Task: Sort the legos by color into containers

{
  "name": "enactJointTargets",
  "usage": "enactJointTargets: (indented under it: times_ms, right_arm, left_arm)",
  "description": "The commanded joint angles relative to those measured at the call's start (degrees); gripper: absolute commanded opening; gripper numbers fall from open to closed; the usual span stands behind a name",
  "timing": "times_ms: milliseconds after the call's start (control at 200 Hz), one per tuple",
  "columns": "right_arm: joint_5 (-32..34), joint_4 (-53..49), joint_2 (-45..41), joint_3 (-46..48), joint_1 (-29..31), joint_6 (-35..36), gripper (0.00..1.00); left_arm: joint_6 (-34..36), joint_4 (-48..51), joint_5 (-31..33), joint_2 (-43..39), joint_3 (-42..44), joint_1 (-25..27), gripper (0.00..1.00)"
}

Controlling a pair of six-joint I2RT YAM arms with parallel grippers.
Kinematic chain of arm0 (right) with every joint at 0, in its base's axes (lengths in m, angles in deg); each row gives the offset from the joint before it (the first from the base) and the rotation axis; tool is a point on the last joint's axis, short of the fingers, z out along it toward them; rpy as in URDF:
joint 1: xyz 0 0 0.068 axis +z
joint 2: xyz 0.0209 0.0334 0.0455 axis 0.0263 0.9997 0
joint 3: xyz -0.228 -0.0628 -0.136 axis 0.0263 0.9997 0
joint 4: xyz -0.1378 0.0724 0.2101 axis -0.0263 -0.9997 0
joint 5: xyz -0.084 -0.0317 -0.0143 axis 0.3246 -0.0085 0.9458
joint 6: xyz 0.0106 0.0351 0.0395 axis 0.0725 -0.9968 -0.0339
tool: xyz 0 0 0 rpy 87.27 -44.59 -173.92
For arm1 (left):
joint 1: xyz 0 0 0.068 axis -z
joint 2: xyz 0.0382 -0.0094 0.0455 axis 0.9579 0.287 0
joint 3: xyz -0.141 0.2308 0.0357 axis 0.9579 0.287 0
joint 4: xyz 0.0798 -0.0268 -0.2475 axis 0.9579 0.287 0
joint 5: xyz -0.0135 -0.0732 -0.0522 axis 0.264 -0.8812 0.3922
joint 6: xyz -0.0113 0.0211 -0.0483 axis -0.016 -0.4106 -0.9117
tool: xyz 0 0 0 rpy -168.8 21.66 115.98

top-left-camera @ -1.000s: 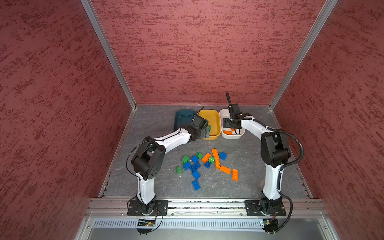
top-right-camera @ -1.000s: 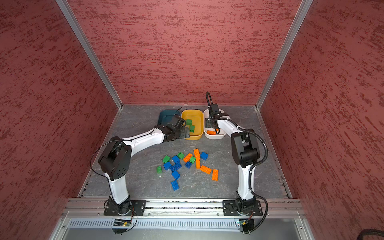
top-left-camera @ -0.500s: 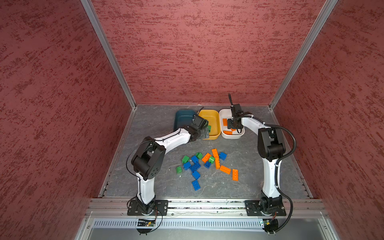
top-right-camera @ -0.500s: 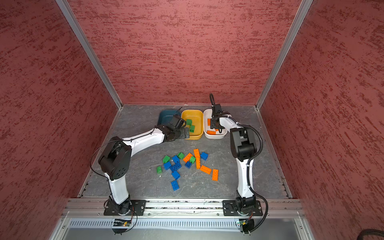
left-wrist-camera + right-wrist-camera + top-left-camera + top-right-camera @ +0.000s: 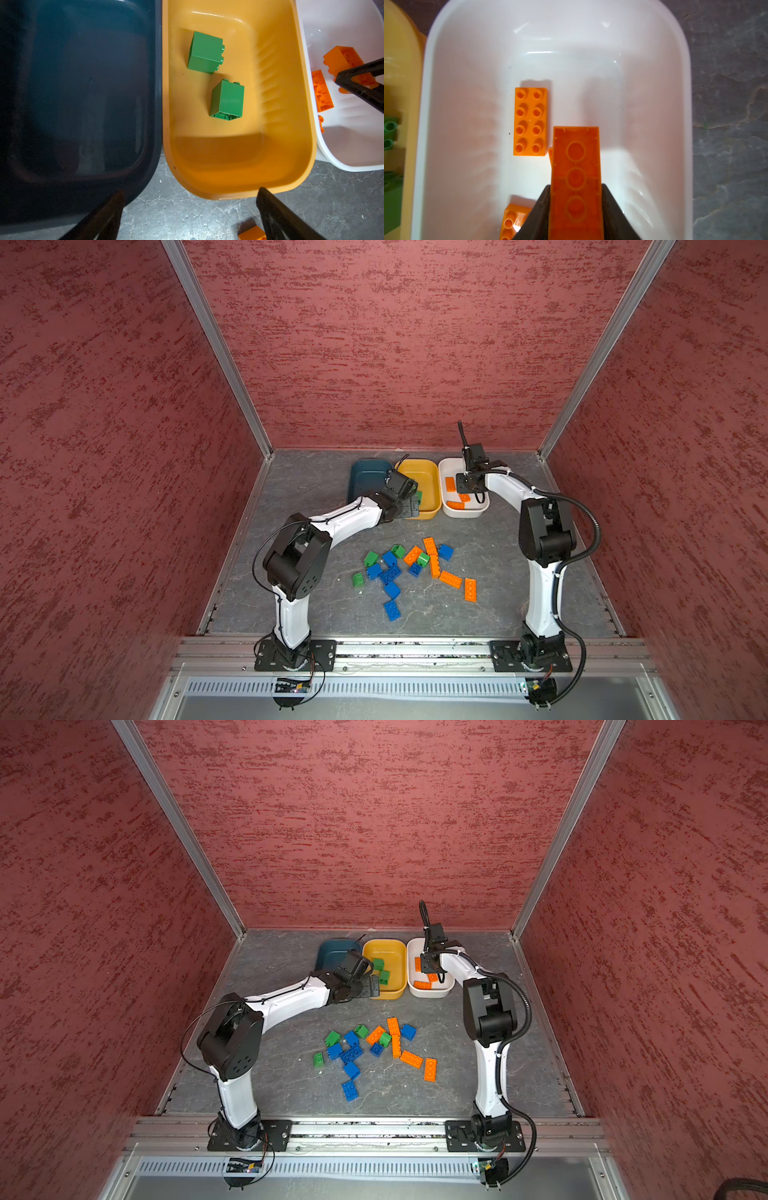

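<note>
Our right jaws clamp an orange brick, its length pointing twelve o'clock from them, over the white tub. Left jaws gape empty.

Can't see one end of the orange brick in the right wrist view, cropped off between the right gripper jaws. Same for the second orange one, half buried behind a finger. Only getting part of the dark teal tub in the left wrist view. Can't read the left gripper tips in both top views, probably just too small.
</note>
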Motion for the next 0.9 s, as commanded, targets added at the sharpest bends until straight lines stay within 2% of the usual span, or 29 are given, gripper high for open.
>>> enactJointTargets:
  times_ms: [0, 115, 245, 326, 416, 501, 701, 706, 711, 746, 897]
  right_arm:
    - [3.26, -0.45, 2.26, -4.52, -0.14, 2.82, 0.38]
    - [7.38, -3.21, 7.42, -10.98, -0.14, 4.57, 0.42]
    - [12.9, -5.01, 10.18, -16.23, -0.01, 4.93, 0.55]
    - [11.77, -5.29, 9.12, -16.84, 0.07, 5.02, 0.63]
    - [7.57, -4.53, 5.6, -14.43, 0.52, 4.99, 0.7]
    - [3.85, -2.45, 1.24, -9.88, 0.96, 4.12, 0.78]
    - [-3.69, 5.5, -12.46, 4.52, 1.69, 0.03, 0.91]
    - [-4.09, 6.05, -13.41, 5.64, 1.7, -0.28, 0.95]
    - [-4.09, 6.05, -13.41, 5.64, 1.7, -0.28, 0.95]
    - [-5.17, 9.04, -16.52, 9.39, 1.68, -1.31, 0.99]
    - [-4.36, 30.67, -32.52, 31.66, 1.6, -4.93, 0.99]
  left_arm:
    - [0.09, 0.93, 0.7, -0.4, -1.44, 0.36, 0.99]
    - [0.03, 1.28, 1.21, -1.04, -1.04, 0.44, 1.0]
    - [0.01, 0.93, 1.77, -2.26, 0.14, 0.42, 1.0]
    - [0.08, 1.09, 2.21, -2.87, 0.48, 0.54, 1.0]
    - [0.75, 1.09, 2.73, -3.43, 0.77, 0.86, 0.99]
    - [2.18, 1.28, 3.33, -3.77, 0.77, 1.36, 0.99]
    - [8.05, 0.8, 2.21, -5.03, 2.57, 3.48, 0.99]
    - [8.24, 0.78, 2.04, -5.08, 2.64, 3.55, 0.99]
    - [8.39, 0.72, 1.87, -5.1, 2.76, 3.63, 0.99]
    - [9.68, 0.55, 0.8, -5.3, 3.53, 4.06, 0.99]
    - [16.58, 1.43, -4.2, -6.01, 6.58, 6.25, 0.99]
